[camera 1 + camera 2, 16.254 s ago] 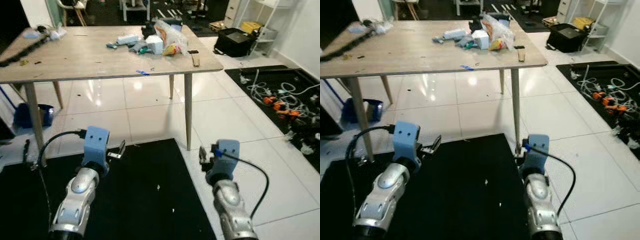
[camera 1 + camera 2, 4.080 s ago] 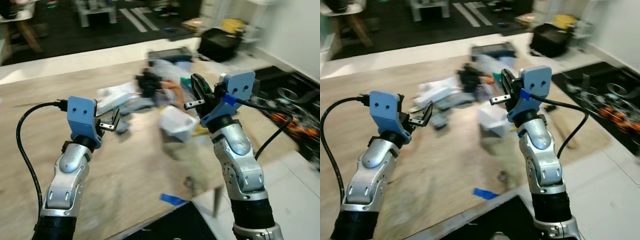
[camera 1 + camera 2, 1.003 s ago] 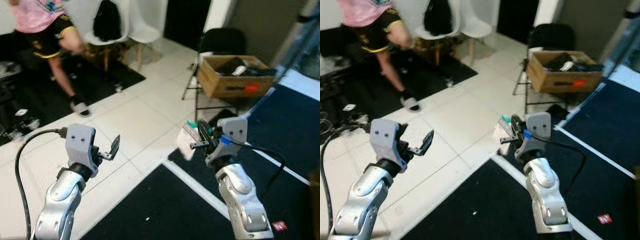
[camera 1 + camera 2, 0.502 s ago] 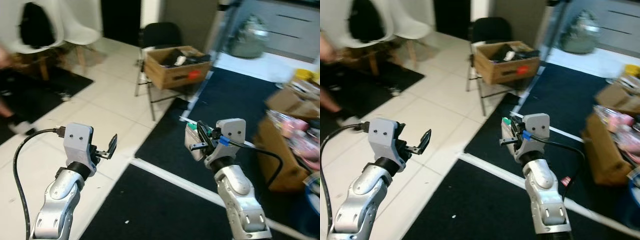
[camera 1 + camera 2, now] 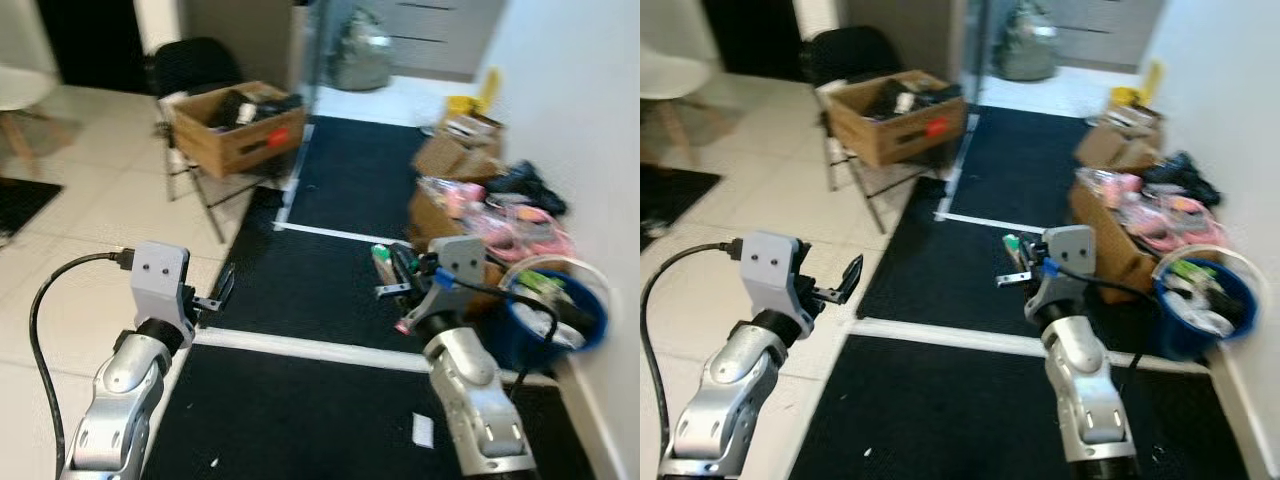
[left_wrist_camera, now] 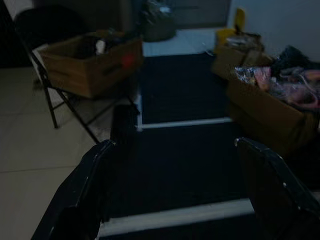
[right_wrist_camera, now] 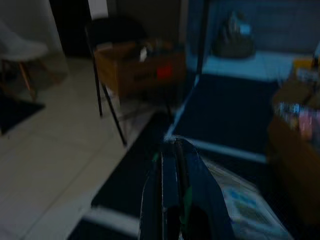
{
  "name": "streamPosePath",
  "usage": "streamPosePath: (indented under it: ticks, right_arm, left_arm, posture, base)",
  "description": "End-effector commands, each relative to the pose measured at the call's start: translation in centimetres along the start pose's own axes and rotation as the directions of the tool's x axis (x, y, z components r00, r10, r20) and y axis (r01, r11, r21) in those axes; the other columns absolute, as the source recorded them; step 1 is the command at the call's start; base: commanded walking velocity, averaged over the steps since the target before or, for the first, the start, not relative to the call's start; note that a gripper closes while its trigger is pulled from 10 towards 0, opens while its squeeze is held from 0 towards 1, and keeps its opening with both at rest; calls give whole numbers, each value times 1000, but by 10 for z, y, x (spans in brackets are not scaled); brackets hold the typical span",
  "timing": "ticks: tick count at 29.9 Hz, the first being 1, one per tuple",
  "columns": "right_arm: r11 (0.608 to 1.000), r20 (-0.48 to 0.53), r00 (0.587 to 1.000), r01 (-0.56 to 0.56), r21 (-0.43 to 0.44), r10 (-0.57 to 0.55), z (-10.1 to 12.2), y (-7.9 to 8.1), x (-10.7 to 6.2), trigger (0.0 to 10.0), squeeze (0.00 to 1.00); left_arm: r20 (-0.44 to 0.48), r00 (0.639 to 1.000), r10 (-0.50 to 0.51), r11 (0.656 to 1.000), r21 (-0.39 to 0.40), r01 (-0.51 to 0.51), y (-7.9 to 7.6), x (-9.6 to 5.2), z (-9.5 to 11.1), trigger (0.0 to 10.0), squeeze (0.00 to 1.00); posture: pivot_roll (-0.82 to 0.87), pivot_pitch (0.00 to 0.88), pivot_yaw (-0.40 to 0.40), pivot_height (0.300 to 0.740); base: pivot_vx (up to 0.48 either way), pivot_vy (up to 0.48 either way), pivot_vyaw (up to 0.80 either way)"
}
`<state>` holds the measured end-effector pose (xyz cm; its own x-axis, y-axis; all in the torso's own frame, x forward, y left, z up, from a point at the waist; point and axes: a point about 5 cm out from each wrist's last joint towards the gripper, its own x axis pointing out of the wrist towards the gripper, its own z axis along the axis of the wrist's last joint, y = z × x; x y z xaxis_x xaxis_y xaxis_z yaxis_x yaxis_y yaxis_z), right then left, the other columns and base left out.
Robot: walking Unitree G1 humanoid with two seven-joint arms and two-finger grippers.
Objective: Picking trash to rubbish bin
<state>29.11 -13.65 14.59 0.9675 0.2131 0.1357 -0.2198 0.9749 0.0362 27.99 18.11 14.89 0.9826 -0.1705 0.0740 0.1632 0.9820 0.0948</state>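
My right gripper (image 5: pixel 394 276) is held up at chest height, shut on a white packet with a green end (image 5: pixel 382 260). In the right wrist view the packet (image 7: pixel 244 202) sticks out beside the closed fingers (image 7: pixel 172 200). A blue rubbish bin (image 5: pixel 553 312) with a white liner rim and trash inside stands against the wall, to the right of that gripper and a little beyond it. Over the edge of the black mat, my left gripper (image 5: pixel 222 290) is open with nothing in it; its two fingers (image 6: pixel 95 175) frame the mat in the left wrist view.
A folding chair carries an open cardboard box (image 5: pixel 236 126) at the far left. Cardboard boxes with pink bags (image 5: pixel 470 200) line the right wall (image 5: pixel 580 120) beyond the bin. Black mats (image 5: pixel 330 290) with a white strip cover the floor. A white scrap (image 5: pixel 421 430) lies near my feet.
The whole view has swung right: the bin, the boxes and the wall have come into sight. Both arms have turned too and the right gripper still holds the packet.
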Motion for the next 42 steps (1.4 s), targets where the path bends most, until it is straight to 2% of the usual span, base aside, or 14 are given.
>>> streamPosePath:
  ticks: [1, 7, 18, 34, 42]
  right_arm:
    - [1000, -42, 999, -1, 12, 1, -7, 1, -1, 10000, 0]
    - [1000, -45, 999, 0, 14, 1, -9, 2, 1, 10000, 0]
    - [1000, -63, 998, -23, 5, 24, -12, 6, 5, 10000, 0]
    - [1000, -67, 997, 23, 6, -23, -16, 0, 7, 10000, 0]
    - [999, -79, 996, 41, 17, -39, -20, -2, 6, 10000, 0]
  left_arm:
    - [-28, 999, 20, 1000, 7, -19, 0, 1, -6, 10000, 0]
    - [-21, 999, 43, 999, -1, -43, 3, 3, -5, 10000, 0]
    - [-29, 999, 38, 999, 1, -38, 0, 7, -7, 10000, 0]
    - [-46, 998, 48, 999, 8, -47, 0, 8, -10, 10000, 0]
    - [-52, 998, 38, 999, 9, -38, -1, 8, -11, 10000, 0]
  posture:
    - [-43, 93, -13, 740]
    - [-45, 89, -10, 740]
    - [-47, 99, -13, 740]
    - [-40, 97, -13, 740]
    - [-43, 103, -12, 740]
  base:
    - [0, 0, 0]
    - [170, 0, 0]
    - [309, 0, 0]
    - [341, 0, 0]
    - [340, 0, -755]
